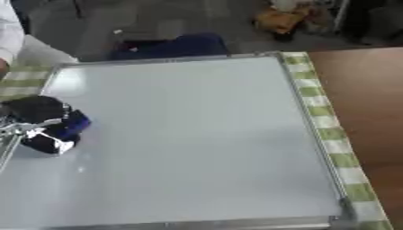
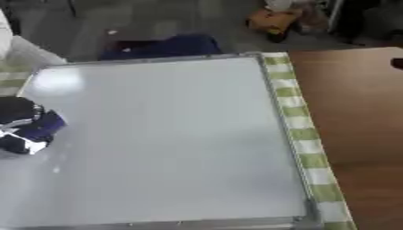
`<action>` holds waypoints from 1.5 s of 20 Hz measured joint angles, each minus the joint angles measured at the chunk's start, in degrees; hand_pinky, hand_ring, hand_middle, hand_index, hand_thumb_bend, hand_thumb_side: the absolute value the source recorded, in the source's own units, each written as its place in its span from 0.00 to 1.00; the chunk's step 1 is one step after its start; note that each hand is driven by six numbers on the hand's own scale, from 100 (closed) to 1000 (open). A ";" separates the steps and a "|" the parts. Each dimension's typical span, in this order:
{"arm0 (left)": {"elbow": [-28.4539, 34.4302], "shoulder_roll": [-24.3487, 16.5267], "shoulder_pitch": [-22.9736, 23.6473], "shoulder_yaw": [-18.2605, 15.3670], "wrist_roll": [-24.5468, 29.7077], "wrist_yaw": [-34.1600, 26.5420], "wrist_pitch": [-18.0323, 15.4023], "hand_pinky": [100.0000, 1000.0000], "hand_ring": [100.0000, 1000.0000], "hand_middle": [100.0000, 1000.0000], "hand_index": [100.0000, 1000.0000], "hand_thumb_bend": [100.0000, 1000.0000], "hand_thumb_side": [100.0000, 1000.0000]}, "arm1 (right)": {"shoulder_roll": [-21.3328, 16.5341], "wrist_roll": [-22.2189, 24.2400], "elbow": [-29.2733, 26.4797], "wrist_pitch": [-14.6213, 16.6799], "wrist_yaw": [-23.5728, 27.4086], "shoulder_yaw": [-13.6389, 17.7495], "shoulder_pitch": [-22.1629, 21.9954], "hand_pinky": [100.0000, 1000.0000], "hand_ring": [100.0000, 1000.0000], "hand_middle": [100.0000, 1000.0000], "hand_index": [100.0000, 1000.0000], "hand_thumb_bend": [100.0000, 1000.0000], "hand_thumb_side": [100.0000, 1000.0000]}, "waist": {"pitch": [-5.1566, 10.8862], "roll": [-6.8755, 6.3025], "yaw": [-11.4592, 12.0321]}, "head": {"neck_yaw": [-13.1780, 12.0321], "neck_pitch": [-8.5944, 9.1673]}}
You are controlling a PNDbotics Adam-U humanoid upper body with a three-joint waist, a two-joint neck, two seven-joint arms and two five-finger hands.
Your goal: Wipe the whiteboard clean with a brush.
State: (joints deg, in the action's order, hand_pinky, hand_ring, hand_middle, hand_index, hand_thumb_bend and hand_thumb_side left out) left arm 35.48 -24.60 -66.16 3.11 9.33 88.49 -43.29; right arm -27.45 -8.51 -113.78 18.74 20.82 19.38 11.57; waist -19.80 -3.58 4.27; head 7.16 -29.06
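Note:
A large whiteboard [image 1: 197, 134] with a silver frame lies flat and fills most of both views; its surface looks blank, with no marks that I can make out. My left hand [image 1: 33, 112], black with silver parts, rests on the board's left side, about halfway up. Its fingers are curled round a dark blue brush [image 1: 75, 124], which sits against the board surface. The same hand and brush show at the left edge of the right eye view, where the hand is partly cut off. My right hand shows in neither view.
A green-and-white checked cloth [image 1: 327, 121] lies under the board, on a brown table [image 1: 370, 99]. A person's white sleeve [image 1: 9, 31] is at the far left. A dark blue thing [image 1: 177, 45] sits beyond the far edge. A small dark shape [image 2: 397, 63] touches the right edge.

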 measured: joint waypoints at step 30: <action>3.94 1.46 1.73 3.75 9.85 -20.23 -1.01 0.58 0.28 0.05 0.06 0.08 0.53 | 0.05 -0.74 0.00 -0.70 0.64 0.33 0.02 0.66 0.54 0.42 0.49 0.00 0.98 | 0.43 -0.24 -0.42 | 0.05 -1.26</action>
State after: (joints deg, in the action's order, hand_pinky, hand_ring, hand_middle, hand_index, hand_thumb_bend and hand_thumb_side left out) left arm 39.42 -23.15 -64.43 6.86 19.18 68.27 -44.30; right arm -27.39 -9.25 -113.78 18.04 21.46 19.71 11.59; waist -19.37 -3.82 3.85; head 7.21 -30.33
